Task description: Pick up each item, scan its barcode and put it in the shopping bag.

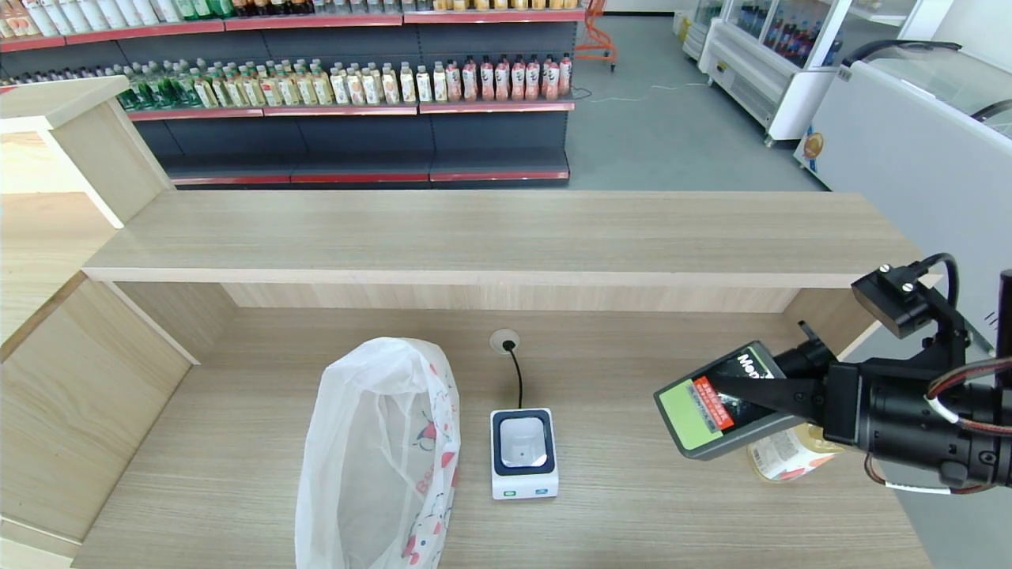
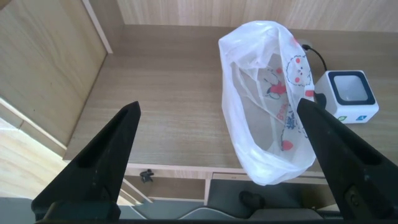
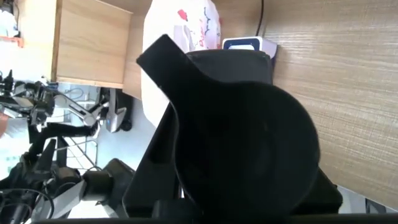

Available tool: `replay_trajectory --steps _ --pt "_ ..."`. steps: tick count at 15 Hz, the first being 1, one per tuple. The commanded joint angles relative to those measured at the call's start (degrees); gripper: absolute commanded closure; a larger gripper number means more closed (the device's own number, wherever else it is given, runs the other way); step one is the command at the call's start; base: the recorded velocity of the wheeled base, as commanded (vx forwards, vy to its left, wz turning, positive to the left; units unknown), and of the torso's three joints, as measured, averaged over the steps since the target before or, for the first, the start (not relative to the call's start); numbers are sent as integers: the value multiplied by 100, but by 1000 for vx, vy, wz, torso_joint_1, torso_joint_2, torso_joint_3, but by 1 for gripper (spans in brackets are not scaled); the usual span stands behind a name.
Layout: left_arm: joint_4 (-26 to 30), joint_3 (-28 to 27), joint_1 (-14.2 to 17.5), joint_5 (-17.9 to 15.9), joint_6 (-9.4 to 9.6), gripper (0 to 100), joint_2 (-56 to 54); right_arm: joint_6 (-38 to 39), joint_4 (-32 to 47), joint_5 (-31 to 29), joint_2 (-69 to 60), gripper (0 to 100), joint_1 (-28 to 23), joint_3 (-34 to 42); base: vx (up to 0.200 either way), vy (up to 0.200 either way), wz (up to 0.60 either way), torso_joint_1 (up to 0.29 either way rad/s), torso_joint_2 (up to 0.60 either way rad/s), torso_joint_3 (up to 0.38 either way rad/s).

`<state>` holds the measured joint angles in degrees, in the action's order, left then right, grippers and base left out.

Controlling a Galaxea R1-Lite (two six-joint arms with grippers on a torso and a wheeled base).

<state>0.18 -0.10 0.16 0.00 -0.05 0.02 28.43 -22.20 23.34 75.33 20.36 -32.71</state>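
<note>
One box (image 1: 686,416) clamped in right gripper (image 1: 735,391) half-hides a bottle (image 1: 791,460), 3 o'clock from scanner (image 1: 523,452); left gripper (image 2: 219,109) spread wide.

Near the counter's (image 1: 632,514) right edge, a pale bottle (image 1: 791,457) is mostly hidden behind the box (image 1: 708,407) gripped by the right gripper (image 1: 747,389). The picture's lower edge cuts off the shopping bag (image 1: 379,458).

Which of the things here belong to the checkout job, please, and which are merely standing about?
Job in hand:
box, held in the right gripper
scanner
bag
labelled container behind the box, likely next to scan

Just standing about:
drinks shelves
freezers
</note>
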Motion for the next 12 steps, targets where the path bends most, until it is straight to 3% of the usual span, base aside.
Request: replay_trajectory --steps 1,2,5,11,12 --pt "-1 1 2 0 -4 0 -2 -4 -4 3 35 100 3 10 0 0 0 0 0 0" --pt "-1 1 2 0 14 0 -2 -4 -4 3 35 100 3 19 0 0 0 0 0 0" --pt "-1 1 2 0 -4 0 -2 -4 5 3 35 100 3 98 -200 0 0 2 1 4" --pt "-1 1 2 0 -4 0 -2 -4 5 3 35 100 3 124 0 0 0 0 0 0" --pt "-1 1 2 0 -4 0 -2 -4 -4 3 44 100 3 124 0 200 0 2 2 7"
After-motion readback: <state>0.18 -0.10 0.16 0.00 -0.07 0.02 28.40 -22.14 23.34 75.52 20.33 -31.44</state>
